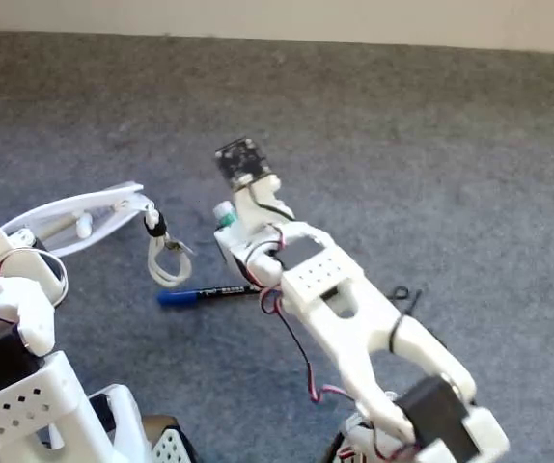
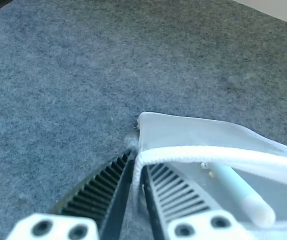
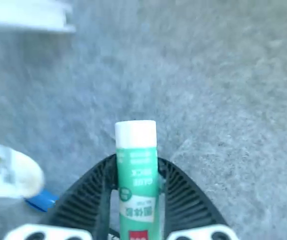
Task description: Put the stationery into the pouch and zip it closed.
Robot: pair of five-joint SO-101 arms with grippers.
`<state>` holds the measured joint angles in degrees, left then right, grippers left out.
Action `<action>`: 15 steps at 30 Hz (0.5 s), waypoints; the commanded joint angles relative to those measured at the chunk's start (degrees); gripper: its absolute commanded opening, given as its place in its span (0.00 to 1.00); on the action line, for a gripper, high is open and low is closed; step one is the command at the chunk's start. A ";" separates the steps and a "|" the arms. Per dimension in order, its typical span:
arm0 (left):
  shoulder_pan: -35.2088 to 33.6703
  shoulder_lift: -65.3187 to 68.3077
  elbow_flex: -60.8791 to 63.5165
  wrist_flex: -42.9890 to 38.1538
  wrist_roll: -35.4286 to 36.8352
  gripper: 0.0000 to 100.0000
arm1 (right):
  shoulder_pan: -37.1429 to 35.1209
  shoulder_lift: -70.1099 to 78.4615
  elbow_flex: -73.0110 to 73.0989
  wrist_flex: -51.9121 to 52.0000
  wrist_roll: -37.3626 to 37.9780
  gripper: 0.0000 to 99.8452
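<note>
Grey carpet runs under everything in the high view. At the left, the left arm holds the white pouch up off the carpet, and its cord loop hangs from the end nearer the middle. A blue pen lies flat on the carpet just beside that loop. The right arm stretches in from the lower right and carries the glue stick near the pouch's loop end, above the pen.

In the left wrist view, the left gripper is pinched closed on the pouch's rim. The fabric sticks out stiffly from there, and a pale pen-like stick already lies inside. We judge the pouch fairly stiff, so a hold on the rim close to the zip should keep the mouth from collapsing.

In the right wrist view, the right gripper is clamped around the green body of the glue stick, with the white cap poking out past the fingertips. The pouch shows as a blur well ahead, and the pen's blue end sits off to one side below. We take the glue stick to be light, stiff and smooth-skinned. A grip around its middle suits it, though it could pivot or slide if bumped against the rim. The pen looks slim and apt to roll, so we would take it mid-barrel.
</note>
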<state>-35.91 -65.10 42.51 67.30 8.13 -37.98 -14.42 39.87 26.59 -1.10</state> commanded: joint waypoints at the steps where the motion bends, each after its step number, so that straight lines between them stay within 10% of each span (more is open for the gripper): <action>1: 0.84 -0.04 -0.75 -1.85 0.18 0.01 | 0.22 -9.36 1.27 0.22 -3.60 0.01; 15: 9.27 0.40 -0.57 -1.93 -0.09 0.01 | -2.77 -43.12 25.80 -20.18 -6.15 0.01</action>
<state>-29.58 -65.10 42.51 67.30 7.96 -38.68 -48.44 62.29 12.62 -6.90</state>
